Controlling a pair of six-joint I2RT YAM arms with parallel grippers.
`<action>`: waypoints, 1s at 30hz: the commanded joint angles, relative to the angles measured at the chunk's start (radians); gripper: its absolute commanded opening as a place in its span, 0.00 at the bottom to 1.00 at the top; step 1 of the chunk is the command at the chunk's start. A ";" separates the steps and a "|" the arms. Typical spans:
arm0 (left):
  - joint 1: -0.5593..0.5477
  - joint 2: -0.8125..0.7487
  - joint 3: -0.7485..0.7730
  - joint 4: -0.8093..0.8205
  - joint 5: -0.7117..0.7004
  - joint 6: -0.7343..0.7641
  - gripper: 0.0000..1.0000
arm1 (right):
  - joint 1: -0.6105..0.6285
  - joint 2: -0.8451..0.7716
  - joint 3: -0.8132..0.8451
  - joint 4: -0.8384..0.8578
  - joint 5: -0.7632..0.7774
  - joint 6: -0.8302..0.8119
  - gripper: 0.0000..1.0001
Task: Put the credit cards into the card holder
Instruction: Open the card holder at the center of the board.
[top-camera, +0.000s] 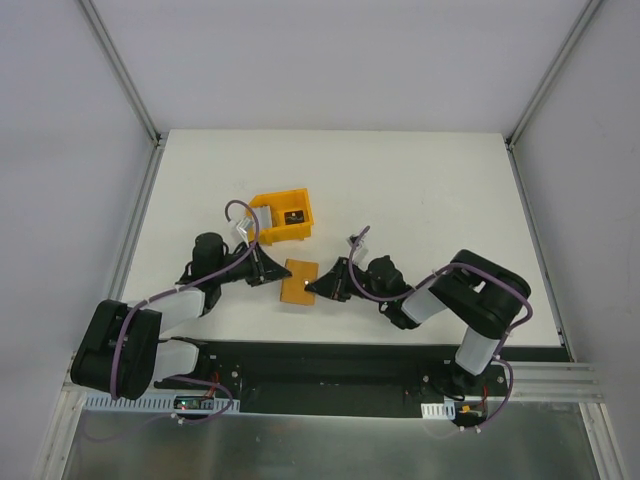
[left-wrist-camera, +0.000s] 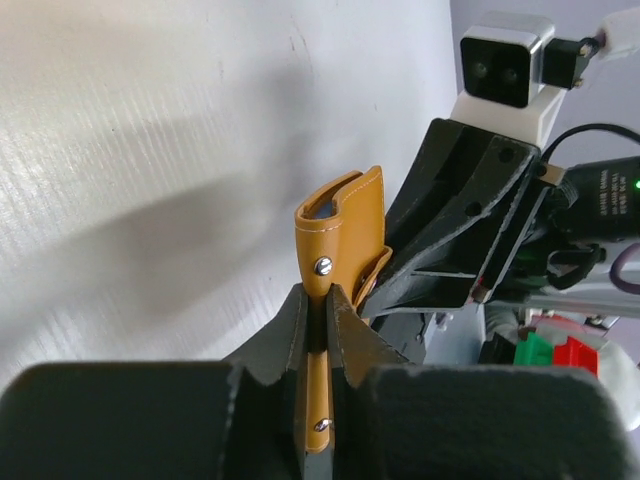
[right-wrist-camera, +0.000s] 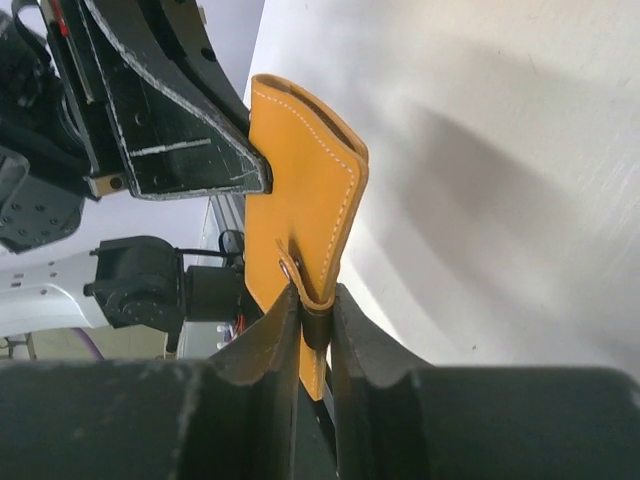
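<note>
The orange-tan card holder (top-camera: 298, 281) is held just off the white table between my two grippers. My left gripper (top-camera: 274, 270) is shut on its left edge; in the left wrist view the leather strip with its rivets (left-wrist-camera: 318, 335) is pinched between the pads of that gripper (left-wrist-camera: 318, 292). My right gripper (top-camera: 316, 288) grips the opposite edge; in the right wrist view that gripper (right-wrist-camera: 315, 292) clamps the snap tab while the card holder (right-wrist-camera: 300, 170) is held flat. A small dark flat piece (top-camera: 293, 216), maybe one of the credit cards, lies in the bin.
A yellow-orange plastic bin (top-camera: 268, 210) stands just behind the card holder, close to the left arm's cable. The table (top-camera: 420, 200) is walled at left, back and right. Both arms reach inward, their gripper tips almost meeting.
</note>
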 joint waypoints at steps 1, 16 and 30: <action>-0.013 0.018 0.082 -0.145 0.029 0.128 0.00 | -0.007 -0.096 -0.048 -0.017 0.045 -0.064 0.20; -0.197 0.211 0.303 -0.464 -0.074 0.396 0.00 | -0.024 -0.386 0.094 -0.829 -0.006 -0.536 0.34; -0.206 0.317 0.346 -0.506 -0.091 0.448 0.00 | -0.022 -0.215 0.160 -0.743 -0.141 -0.565 0.36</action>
